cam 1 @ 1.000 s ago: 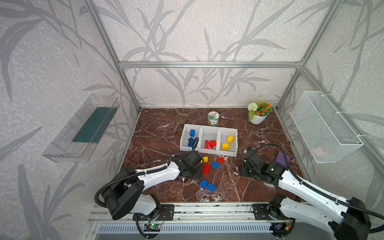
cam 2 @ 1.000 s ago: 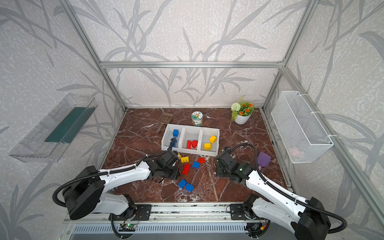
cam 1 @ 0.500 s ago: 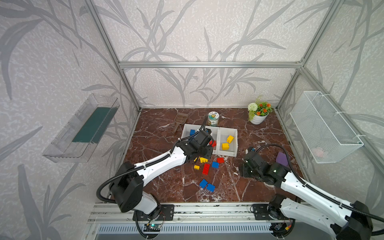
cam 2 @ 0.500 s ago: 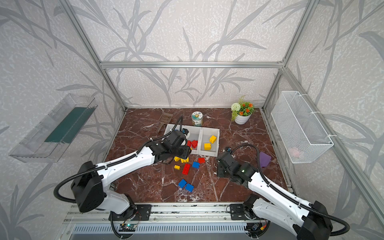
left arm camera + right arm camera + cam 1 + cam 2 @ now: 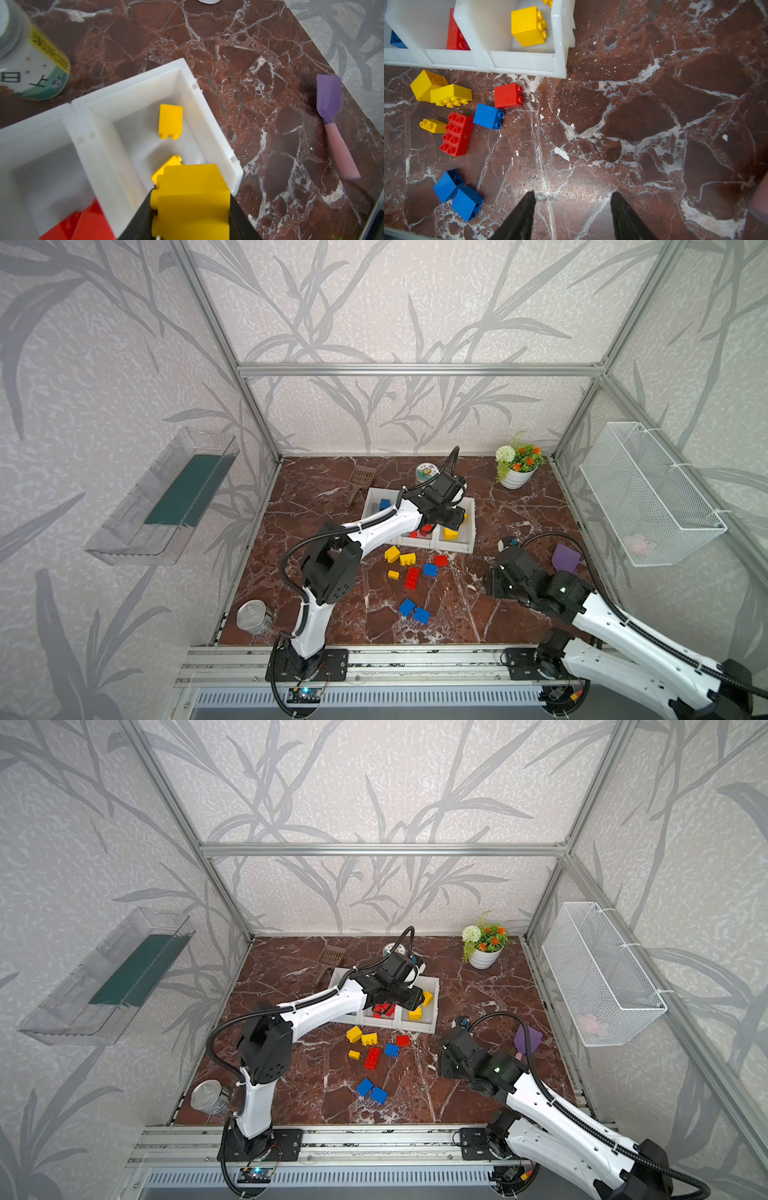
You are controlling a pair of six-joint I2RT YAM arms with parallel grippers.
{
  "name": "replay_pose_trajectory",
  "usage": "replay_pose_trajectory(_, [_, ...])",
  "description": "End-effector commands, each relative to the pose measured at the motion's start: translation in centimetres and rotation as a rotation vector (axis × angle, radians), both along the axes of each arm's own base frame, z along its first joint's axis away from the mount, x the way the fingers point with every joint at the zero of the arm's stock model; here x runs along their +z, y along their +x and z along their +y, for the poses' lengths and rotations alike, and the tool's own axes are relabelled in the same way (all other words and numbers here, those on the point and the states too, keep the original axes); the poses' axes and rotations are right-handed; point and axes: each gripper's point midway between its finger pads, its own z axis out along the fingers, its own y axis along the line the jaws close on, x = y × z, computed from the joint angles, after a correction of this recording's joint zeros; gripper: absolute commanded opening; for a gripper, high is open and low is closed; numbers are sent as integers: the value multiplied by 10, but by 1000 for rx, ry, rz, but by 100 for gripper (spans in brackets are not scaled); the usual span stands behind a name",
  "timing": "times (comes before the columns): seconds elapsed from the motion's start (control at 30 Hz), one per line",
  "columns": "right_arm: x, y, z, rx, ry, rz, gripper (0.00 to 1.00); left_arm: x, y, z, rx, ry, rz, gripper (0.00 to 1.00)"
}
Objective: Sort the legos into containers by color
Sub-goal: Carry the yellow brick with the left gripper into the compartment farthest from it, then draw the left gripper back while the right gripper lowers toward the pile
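Legos (image 5: 411,577) are being divided between the table (image 5: 654,124) and the three joined white containers (image 5: 459,546). The left end effector (image 5: 191,192) is clamping a yellow brick (image 5: 193,178) between its black fingers (image 5: 238,220) and is hanging over the end bin (image 5: 209,133) of the row, on the side of the purple spatula (image 5: 329,97). It is probably being held there because that bin is collecting yellow. Two yellow pieces (image 5: 170,121) are lying inside, one flat on the bin floor and one half hidden under the carried brick. The middle bin (image 5: 448,56) is taking red, with at least two red pieces (image 5: 83,224) showing. The far bin (image 5: 402,56) is taking blue, with one blue piece (image 5: 384,504) showing in a top view. The left arm is covering part of these two bins, so more may be lying unseen.

Eight loose bricks (image 5: 489,116) are sitting on the table just in front of the bins: three yellow, two red and three blue. Two of the blue ones are lying as a touching blue pair (image 5: 448,185) nearest the robot, apart from the other six.

The right end effector (image 5: 572,193) is hovering over bare marble with its jaws spread and nothing between them. It is sitting well apart from the bins, probably to leave the left arm room to reach.
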Motion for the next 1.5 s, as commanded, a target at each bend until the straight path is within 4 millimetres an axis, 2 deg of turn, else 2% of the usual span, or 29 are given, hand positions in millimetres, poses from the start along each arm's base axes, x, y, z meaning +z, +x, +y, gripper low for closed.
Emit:
replay_pose_trajectory(0.0, [-5, -7, -8, -8, -29, 20, 59, 0, 4, -10, -33, -3, 20, 52])
replay_pose_trajectory(0.1, [-6, -9, -9, -6, -37, 26, 59, 0, 8, -12, -25, -3, 16, 61])
replay_pose_trajectory(0.33, [-6, -8, -11, -10, -42, 26, 59, 8, 8, 2, 7, -26, 9, 63])
replay_pose_trajectory(0.43, [-5, -7, -8, -4, -41, 26, 59, 16, 5, 18, 32, -48, 10, 63])
replay_pose_trajectory(0.57, [-6, -8, -7, 12, -46, 34, 59, 26, -3, 56, 84, -59, 16, 63])
replay_pose_trajectory(0.73, [-9, -6, 3, 46, -37, 39, 59, 30, -19, 126, 221, -93, -9, 63])
replay_pose_trajectory(0.9, [-16, 0, 28, 114, -39, 52, 59, 27, -45, 191, 362, -103, -34, 66])
replay_pose_trajectory(1.07, [-22, 7, 63, 240, -78, 63, 60, 12, -77, 236, 467, -58, -26, 67])
replay_pose_trajectory(1.27, [-18, 24, 110, 494, -139, 35, 60, 7, -102, 267, 568, -94, -55, 69])
replay_pose_trajectory(1.47, [-21, 43, 149, 682, -179, 18, 61, 6, -114, 279, 600, -97, -59, 69])
